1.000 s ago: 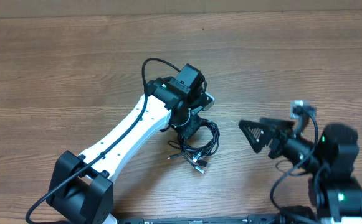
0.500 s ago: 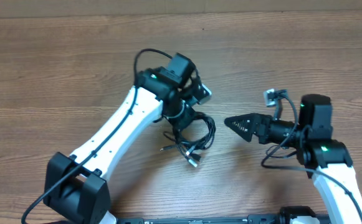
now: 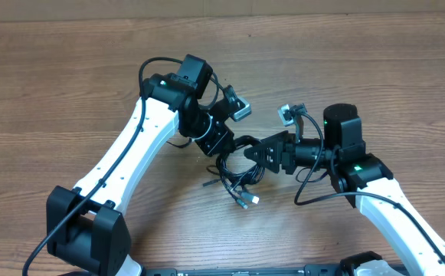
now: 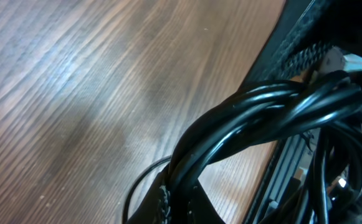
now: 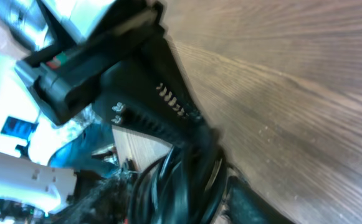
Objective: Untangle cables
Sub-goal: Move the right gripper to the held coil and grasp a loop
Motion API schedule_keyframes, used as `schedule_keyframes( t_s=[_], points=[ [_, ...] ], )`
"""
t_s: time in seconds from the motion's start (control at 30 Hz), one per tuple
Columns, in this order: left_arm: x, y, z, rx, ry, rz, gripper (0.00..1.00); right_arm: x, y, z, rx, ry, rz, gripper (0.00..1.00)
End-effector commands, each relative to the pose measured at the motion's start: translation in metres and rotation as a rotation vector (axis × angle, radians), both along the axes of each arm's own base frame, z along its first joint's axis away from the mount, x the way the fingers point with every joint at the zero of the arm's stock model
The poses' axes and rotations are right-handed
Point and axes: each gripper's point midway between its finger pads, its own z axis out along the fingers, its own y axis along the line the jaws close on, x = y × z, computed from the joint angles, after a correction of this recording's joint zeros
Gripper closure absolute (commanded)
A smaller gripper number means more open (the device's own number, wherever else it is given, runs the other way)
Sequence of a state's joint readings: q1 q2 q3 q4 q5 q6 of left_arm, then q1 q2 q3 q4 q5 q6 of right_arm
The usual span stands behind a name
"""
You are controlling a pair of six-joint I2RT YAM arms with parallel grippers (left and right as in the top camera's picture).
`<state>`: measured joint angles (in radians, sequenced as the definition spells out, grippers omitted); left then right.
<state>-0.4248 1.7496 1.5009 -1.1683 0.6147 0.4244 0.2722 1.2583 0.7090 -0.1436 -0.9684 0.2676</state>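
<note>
- Plug ends (image 3: 246,201) lie nearest, at 6 o'clock of the knot. At least two show, and none looks pulled free.
- One tangled bundle of cables (image 3: 241,175) hangs over mid-table, held up clear of the wood. The strands overlap too much to count; I judge there are several.
- At 11 o'clock of it, the left gripper (image 3: 224,149) pinches the upper loops, which cross close by in its wrist view.
- At 3 o'clock, the right gripper (image 3: 254,150) noses into the bundle. Its jaws are partly spread.
- Two arms and two grippers work on one bundle. Untangling looks barely begun, with all the separating left.
- Beyond, toward 12 o'clock, runs the wooden table (image 3: 375,69).
</note>
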Motion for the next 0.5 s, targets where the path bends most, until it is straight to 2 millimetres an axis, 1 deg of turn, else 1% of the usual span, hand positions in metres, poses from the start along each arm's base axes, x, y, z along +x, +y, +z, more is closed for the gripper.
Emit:
schedule_keyframes(
  t_s=[0.0,0.1,0.2,0.23,0.37,0.47],
  points=[
    [-0.001,-0.007,0.019,-0.068,-0.049,-0.054,0.96,0.006,0.001,0.004,-0.002,-0.01,-0.014,0.7],
    [0.004,-0.005,0.017,-0.05,-0.063,-0.041,0.96,0.005,0.002,0.004,0.017,0.067,-0.036,0.94],
    [0.015,-0.004,0.015,-0.024,-0.085,0.014,0.96,0.0,0.003,0.006,0.039,0.11,-0.019,0.96],
    [0.023,-0.001,0.013,-0.003,-0.095,0.056,0.96,-0.001,0.003,0.005,0.041,0.126,-0.022,0.96],
    [0.057,0.013,0.01,0.07,-0.11,0.298,0.96,-0.005,0.002,-0.001,0.029,0.193,-0.034,0.96],
    [0.081,0.022,0.014,0.056,-0.105,0.473,0.96,-0.013,-0.001,-0.012,0.006,0.27,-0.036,0.96]
  ],
)
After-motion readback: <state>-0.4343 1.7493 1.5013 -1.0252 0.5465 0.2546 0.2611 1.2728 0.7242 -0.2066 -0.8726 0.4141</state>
